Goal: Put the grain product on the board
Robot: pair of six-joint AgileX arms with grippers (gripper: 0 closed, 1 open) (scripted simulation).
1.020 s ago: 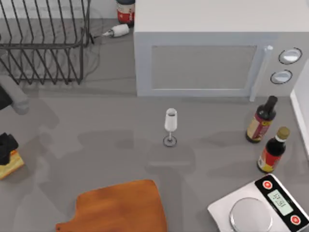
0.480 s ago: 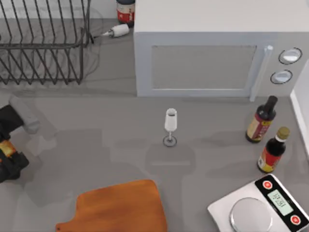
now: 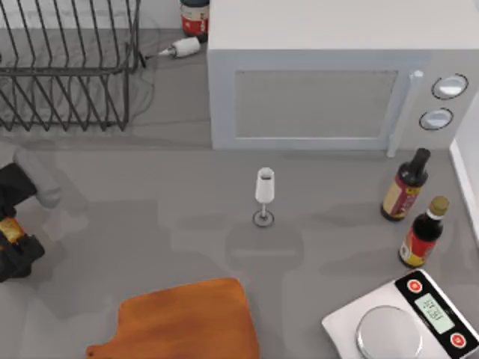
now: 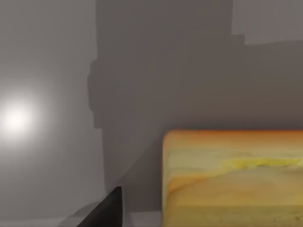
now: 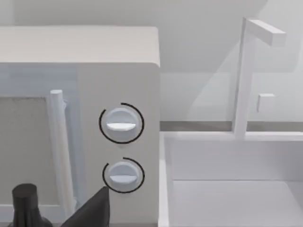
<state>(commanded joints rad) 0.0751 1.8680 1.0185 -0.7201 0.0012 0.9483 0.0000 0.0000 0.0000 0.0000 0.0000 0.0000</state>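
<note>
My left gripper (image 3: 9,243) sits at the table's left edge, its fingers still open at the bread (image 4: 232,179), though the overhead shows little of them. In the left wrist view the bread lies close beside one dark finger (image 4: 106,210). The board (image 3: 183,320) lies near, toward the front. In the right wrist view my right arm faces the microwave (image 5: 118,123); its grip I cannot tell.
</note>
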